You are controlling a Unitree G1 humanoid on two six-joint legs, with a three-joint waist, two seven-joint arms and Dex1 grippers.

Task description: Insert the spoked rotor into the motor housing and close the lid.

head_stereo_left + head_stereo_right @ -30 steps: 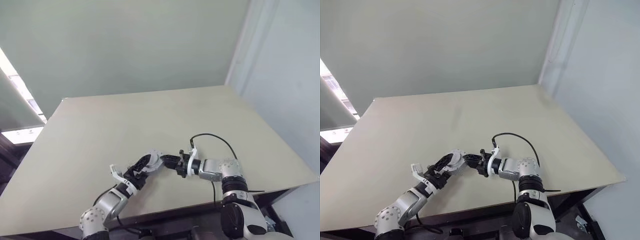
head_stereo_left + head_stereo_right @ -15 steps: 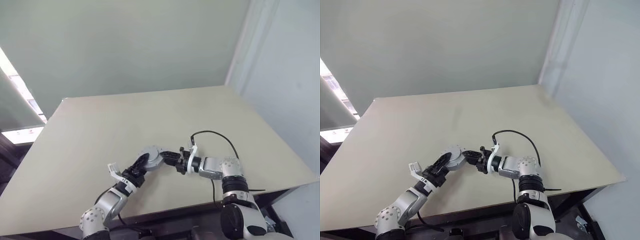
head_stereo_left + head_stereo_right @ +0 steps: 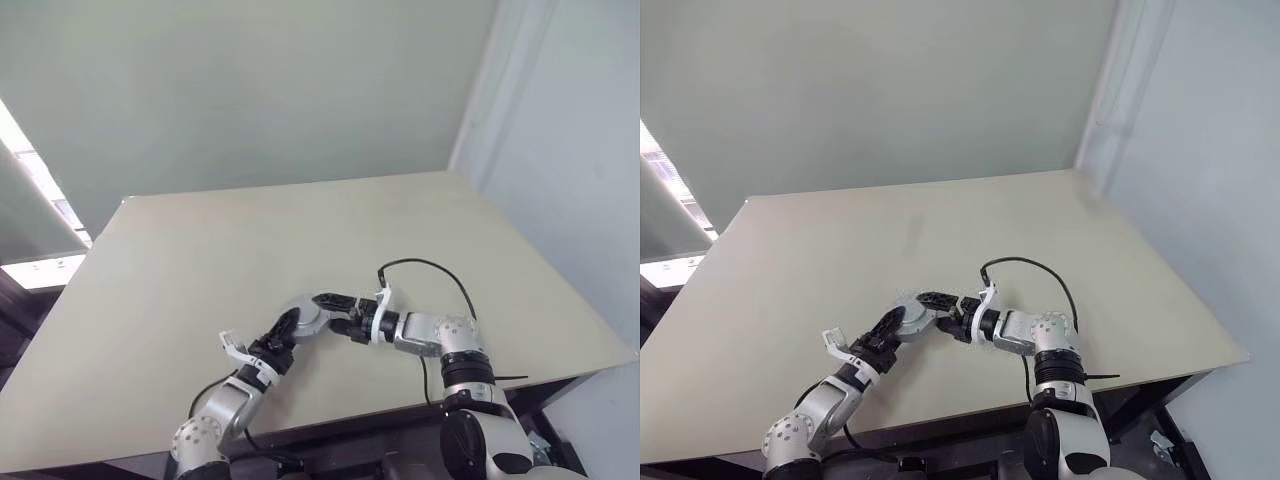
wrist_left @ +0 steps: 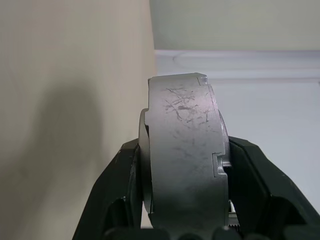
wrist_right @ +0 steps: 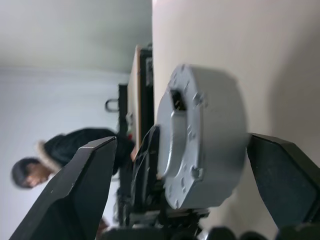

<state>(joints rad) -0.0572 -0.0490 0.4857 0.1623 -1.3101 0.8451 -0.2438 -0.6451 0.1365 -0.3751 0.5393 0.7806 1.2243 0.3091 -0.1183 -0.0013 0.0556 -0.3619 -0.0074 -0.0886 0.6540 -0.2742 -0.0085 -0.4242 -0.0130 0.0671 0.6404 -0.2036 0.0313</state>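
The left gripper (image 4: 182, 200) is clamped on a grey motor housing (image 3: 305, 319) with its lid on, holding it just above the table (image 3: 200, 260) near its six o'clock edge. The right gripper (image 5: 185, 165) stands spread wide, one finger (image 5: 75, 190) on either side of the housing and not touching it. A person (image 5: 60, 150) sits in the background.

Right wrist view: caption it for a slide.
Open right gripper straddling a grey round motor assembly held by the left gripper; a person behind.
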